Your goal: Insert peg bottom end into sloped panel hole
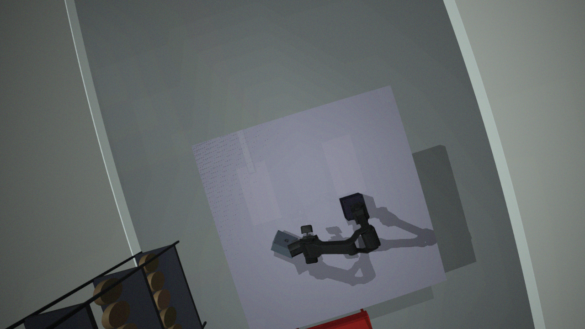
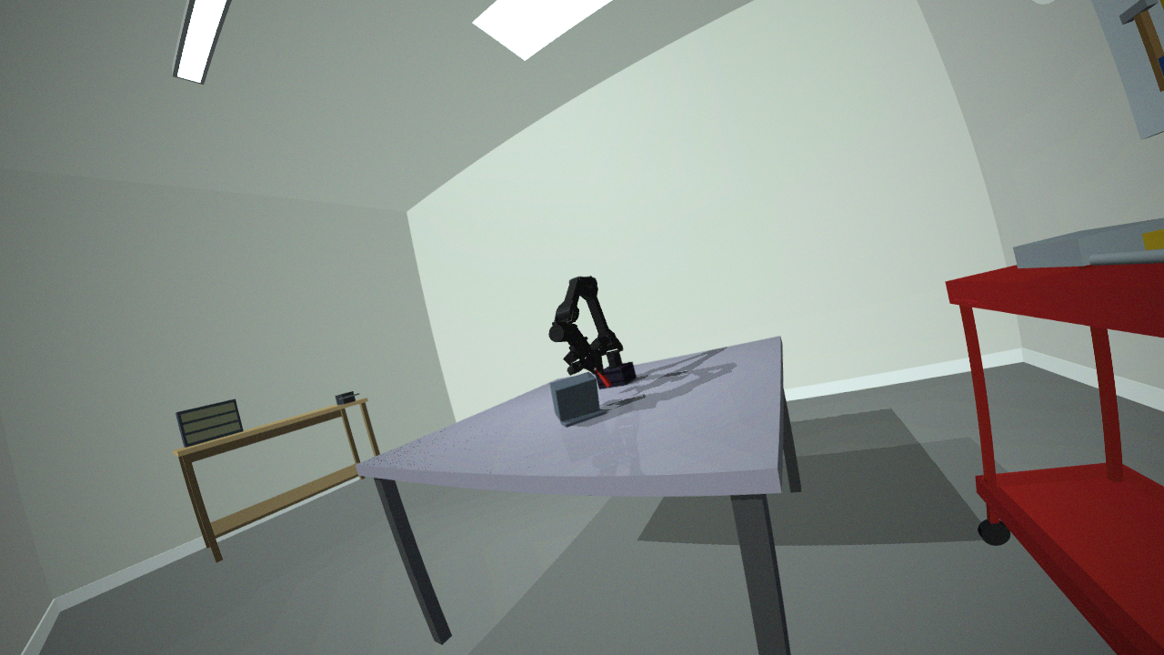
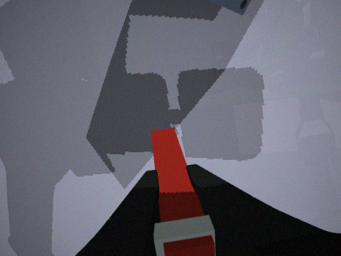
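Observation:
The red peg (image 3: 170, 156) (image 2: 603, 379) has flat sides and a pale grey band near its camera-side end. My gripper (image 3: 172, 178) is shut on it, one dark finger on each side. The peg is tilted in the exterior view, its free end clear of the block. The grey-blue block with the sloped panel (image 1: 280, 248) (image 2: 575, 398) (image 3: 229, 5) stands beside the gripper. Its small dark hole (image 1: 286, 240) (image 3: 244, 4) also shows at the top edge of the wrist view. The arm covers part of the block in the top view, and the fingers are not clear there.
The pale lilac table (image 1: 294, 172) (image 2: 683, 444) carries the dark arm base (image 1: 351, 206) (image 2: 620, 374). Arm shadows fall around the peg. A red cart (image 1: 343, 321) (image 2: 1049, 297) stands off the table's edge, and a wooden bench (image 2: 276, 428) stands farther off.

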Robot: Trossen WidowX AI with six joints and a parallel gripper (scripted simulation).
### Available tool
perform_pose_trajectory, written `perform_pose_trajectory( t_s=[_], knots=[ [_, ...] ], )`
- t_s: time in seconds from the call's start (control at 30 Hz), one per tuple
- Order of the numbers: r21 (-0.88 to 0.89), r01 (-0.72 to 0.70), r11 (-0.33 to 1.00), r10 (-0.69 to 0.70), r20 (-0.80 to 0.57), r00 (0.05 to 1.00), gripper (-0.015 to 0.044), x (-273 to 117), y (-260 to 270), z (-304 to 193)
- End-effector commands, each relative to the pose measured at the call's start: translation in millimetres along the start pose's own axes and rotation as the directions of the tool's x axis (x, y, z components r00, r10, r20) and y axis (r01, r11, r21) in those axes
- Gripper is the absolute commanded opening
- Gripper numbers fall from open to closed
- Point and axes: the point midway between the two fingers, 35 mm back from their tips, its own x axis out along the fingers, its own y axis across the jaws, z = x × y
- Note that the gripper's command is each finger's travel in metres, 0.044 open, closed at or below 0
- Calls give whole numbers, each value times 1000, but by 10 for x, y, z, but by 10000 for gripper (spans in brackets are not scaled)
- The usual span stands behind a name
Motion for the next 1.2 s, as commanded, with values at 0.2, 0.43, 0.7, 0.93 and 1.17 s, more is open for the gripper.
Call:
perform_pose_trajectory(
  t_s=[0.2,0.43,0.7,0.93,1.17],
  knots=[
    [-72,-52,996,53,16,998,0,-5,-86,46],
    [-120,-81,989,86,32,996,0,-22,-136,86],
    [-177,-112,978,123,52,991,0,-46,-195,130],
    [-227,-134,965,154,71,986,0,-69,-248,167],
    [-277,-153,949,184,92,979,0,-95,-303,203]
  ],
)
